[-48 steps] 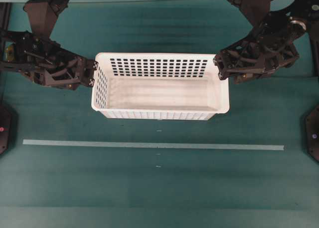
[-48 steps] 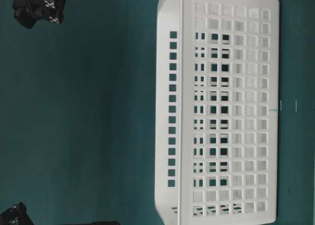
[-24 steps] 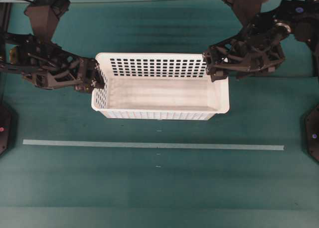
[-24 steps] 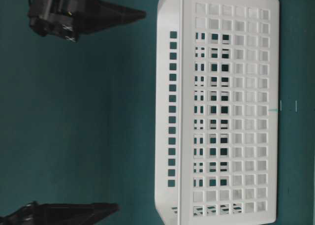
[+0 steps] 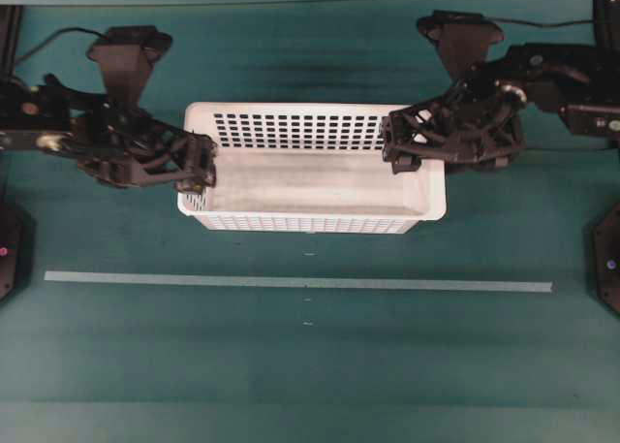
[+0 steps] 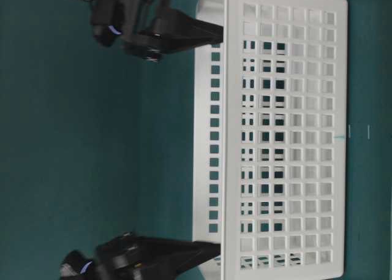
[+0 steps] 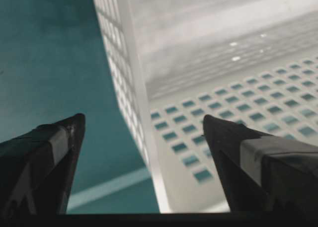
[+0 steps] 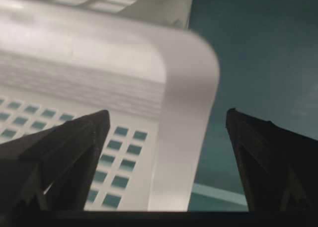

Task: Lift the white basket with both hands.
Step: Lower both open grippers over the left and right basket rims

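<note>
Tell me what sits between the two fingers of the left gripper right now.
The white basket's end wall and rim, shown by the left wrist view: the open left gripper straddles it, untouched.

Teal-green table (image 5: 310, 365), white slotted plastic basket (image 5: 310, 186) resting on its far half near the middle, long pale tape strip (image 5: 291, 282) running left to right just nearer than the basket, small pale marks (image 5: 308, 312) by the strip's middle

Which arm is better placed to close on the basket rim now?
Neither clearly. The left end effector and the right end effector are both open, each straddling an end wall of the white basket, one finger inside, one outside.
</note>
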